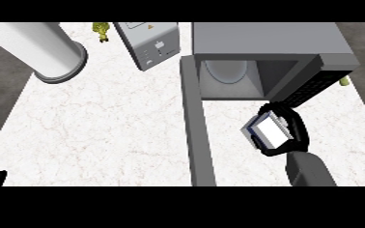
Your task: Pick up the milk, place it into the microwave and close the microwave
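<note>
Our right hand [298,131] comes in from the lower edge with its fingers and thumb curled round the milk [269,129] - the carton sits inside that grasp, its pale face turned up toward us, dark fingers showing above and below it. We cannot tell whether it is lifted off the counter [107,125] or resting on it.

Just beyond the fingertips, up and slightly to the left, the microwave [264,36] stands open. The milk is still outside its cavity, near the front right corner of the opening. Deeper in, past the fingers, a round turntable [228,70] lies on the cavity floor.

To the left of the fingers the door [197,125] swings out toward us as a long grey strip, near the hand but apart from it.

Well to the left of the fingers, at the far side of the counter, stand a tilted grey box [149,43] with a panel of buttons, a small green thing [102,31] beside it, and a wide white cylinder [46,48].

Of our left hand [2,177] only a dark sliver shows at the lower left edge - we cannot tell its state.
</note>
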